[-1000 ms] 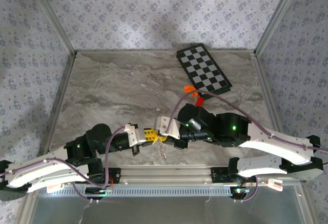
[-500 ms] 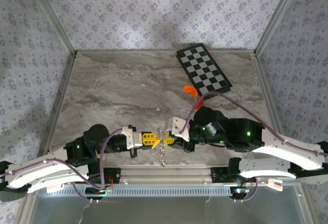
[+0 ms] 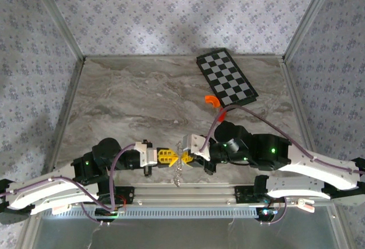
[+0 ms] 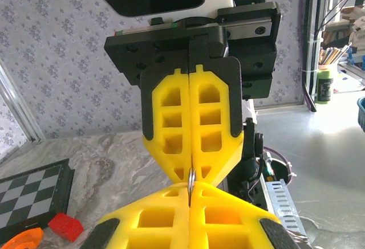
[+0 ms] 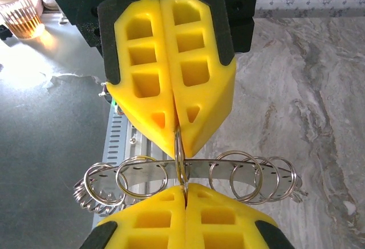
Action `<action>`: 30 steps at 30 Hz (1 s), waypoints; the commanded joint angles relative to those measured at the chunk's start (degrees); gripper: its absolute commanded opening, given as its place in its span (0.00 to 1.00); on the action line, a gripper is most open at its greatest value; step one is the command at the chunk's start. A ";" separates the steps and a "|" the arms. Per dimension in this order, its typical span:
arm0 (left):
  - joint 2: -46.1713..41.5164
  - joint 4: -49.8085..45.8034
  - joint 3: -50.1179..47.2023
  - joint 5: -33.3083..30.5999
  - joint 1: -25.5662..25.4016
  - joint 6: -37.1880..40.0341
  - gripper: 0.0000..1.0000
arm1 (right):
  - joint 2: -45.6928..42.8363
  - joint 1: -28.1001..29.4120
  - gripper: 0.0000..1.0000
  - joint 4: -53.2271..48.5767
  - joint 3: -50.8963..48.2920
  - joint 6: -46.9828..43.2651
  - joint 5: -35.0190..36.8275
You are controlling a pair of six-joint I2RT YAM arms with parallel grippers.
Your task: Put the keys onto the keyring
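Two robot arms with white shells and black joints: left arm [image 3: 43, 189] at lower left, right arm [image 3: 319, 166] at lower right. Purple cables [image 3: 117, 169] loop along each, and small green lights [image 3: 272, 150] glow. The yellow fingers [image 4: 171, 118] have square cut-outs and sit on black screwed mounts [image 4: 191, 49].

Yellow pincer fingers [image 5: 142, 61], silvery keyring [image 5: 202, 170], black-and-white checkered board [image 3: 227, 77], orange piece [image 3: 211, 99], red block [image 4: 65, 226], grey marbled table [image 3: 142, 95].

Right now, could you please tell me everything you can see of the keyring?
The keyring looks like thin, shiny silvery metal: a flat curved band carrying several split rings side by side. One of them, seen edge-on, is pinched at once by the shut left gripper and the shut right gripper, which meet tip to tip. The rest hangs loose from that ring over the marble table; whether it touches the table I cannot tell.
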 commanded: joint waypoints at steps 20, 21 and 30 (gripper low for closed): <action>0.25 10.09 1.47 9.16 0.12 -2.71 0.00 | -0.66 -0.14 0.00 4.25 -2.20 -1.99 -4.40; 0.30 10.23 1.41 9.30 0.03 -2.82 0.00 | -0.73 -0.12 0.00 4.54 -2.20 -2.01 -4.31; -1.09 10.24 0.52 7.34 0.01 -2.63 0.00 | -8.22 0.27 0.26 11.16 -6.33 -2.11 -3.24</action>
